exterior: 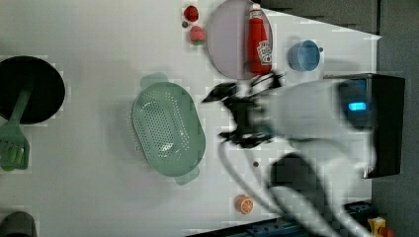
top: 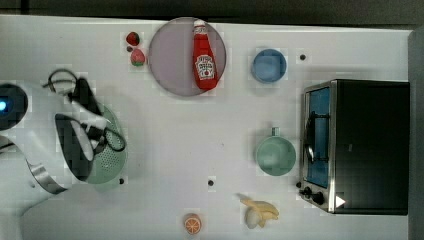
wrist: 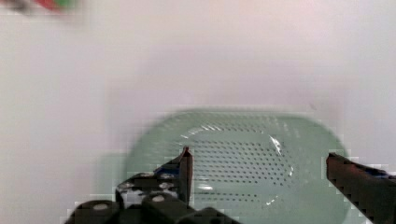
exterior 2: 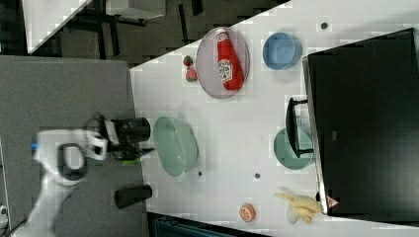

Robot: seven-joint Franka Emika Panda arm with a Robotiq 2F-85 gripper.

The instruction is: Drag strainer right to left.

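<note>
Top view puts the ketchup bottle (top: 204,56) lying flat on the lilac plate (top: 170,55); its white label carries dark lettering too small for me to read. Taking that plate as my marker, two strawberries (top: 135,48) sit just beside it. The blue bowl (top: 269,65) is near it on the other side, and the green mug (top: 275,155), toaster oven (top: 357,146), banana (top: 260,211) and orange half (top: 192,223) lie well apart from it.

Left view alone shows a green spatula (exterior: 12,140) on a black round pad (exterior: 30,89), far from the plate.

Wrist view has the gripper (wrist: 259,170) spread wide, holding nothing, its fingers (wrist: 186,170) hovering over the strainer (wrist: 243,163). In the left view the strainer (exterior: 168,127) sits between plate and spatula, the gripper (exterior: 225,116) just beside its rim on the plate's side.
</note>
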